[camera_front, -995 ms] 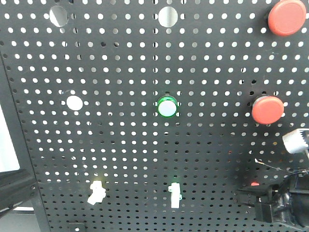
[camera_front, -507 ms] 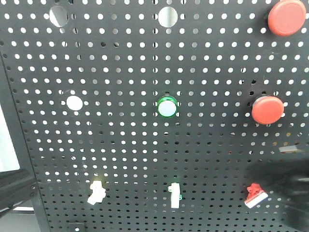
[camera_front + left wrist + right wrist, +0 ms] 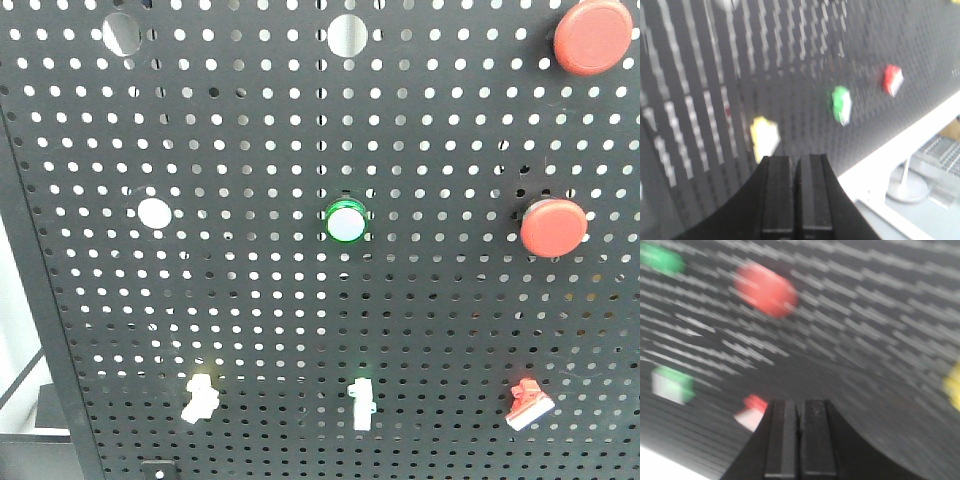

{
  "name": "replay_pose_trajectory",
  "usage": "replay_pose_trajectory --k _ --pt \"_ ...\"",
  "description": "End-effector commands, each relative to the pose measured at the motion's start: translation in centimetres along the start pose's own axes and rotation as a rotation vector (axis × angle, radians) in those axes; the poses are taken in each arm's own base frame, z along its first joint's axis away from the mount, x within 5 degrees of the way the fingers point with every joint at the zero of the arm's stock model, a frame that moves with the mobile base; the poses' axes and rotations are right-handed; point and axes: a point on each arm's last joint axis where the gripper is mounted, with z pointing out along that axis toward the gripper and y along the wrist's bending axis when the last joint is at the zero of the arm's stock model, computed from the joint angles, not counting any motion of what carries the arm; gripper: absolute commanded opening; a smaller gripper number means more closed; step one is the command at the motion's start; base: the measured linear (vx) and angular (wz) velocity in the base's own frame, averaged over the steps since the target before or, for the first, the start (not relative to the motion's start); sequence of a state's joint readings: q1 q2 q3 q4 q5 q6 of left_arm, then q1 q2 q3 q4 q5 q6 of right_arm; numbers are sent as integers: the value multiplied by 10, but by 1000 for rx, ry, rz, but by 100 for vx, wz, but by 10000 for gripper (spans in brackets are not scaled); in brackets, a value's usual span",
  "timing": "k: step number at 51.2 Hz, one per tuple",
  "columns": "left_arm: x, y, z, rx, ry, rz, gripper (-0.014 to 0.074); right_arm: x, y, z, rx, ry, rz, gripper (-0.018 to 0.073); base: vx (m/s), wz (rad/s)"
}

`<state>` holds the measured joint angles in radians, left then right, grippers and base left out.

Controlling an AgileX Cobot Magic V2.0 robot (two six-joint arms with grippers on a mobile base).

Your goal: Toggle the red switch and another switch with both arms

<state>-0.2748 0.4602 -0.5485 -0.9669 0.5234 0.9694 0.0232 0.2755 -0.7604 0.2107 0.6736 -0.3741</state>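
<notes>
The red switch sits low on the right of the black pegboard, its white tip slanting down to the right. The cream-white switch sits low on the left. Neither arm shows in the front view. In the left wrist view my left gripper is shut and empty, just below the cream switch, with a gap between them. The right wrist view is blurred; my right gripper is shut and empty, with the red switch just left of its fingers.
A narrow upright white toggle stands between the two switches. A green-ringed button is mid-board, a white disc to its left. Two big red push buttons are on the right. A white ledge runs under the board.
The right arm, which covered the red switch a second ago, has left the front view, and the switch now shows. The dark shape at lower left has also gone.
</notes>
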Motion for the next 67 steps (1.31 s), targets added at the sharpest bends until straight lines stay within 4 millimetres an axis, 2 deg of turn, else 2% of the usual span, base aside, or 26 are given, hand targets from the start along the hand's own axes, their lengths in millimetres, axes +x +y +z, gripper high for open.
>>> replay_pose_trajectory --k 1,8,20,40,49,54,57,58,63,67 --pt "1 2 -8 -63 -85 -34 -6 6 -5 -8 100 -88 23 -6 0 0" --pt "11 0 -12 -74 -91 -42 -6 22 -2 -13 119 -112 34 -6 0 0" --pt "21 -8 -10 18 -15 -47 -6 43 1 -3 99 -35 51 -6 0 0" --pt "22 -9 -11 26 -13 -40 -6 47 2 -2 95 -13 51 -6 0 0" --pt "23 2 -32 -218 -74 114 -4 47 2 -2 94 -12 51 -6 0 0" --pt "38 6 -45 -369 -99 151 -3 47 2 -2 94 -12 51 -6 0 0" --pt "51 7 -50 -429 -123 115 -3 47 2 -2 94 -11 51 -6 0 0" --pt "62 9 -50 -458 -118 104 -3 47 2 -2 94 -11 51 -6 0 0" --pt "85 13 -51 -519 -196 24 -3 47 2 -2 94 -11 51 -6 0 0" --pt "109 20 -41 -545 -208 -55 -3 47 2 -2 94 -9 52 -6 0 0"
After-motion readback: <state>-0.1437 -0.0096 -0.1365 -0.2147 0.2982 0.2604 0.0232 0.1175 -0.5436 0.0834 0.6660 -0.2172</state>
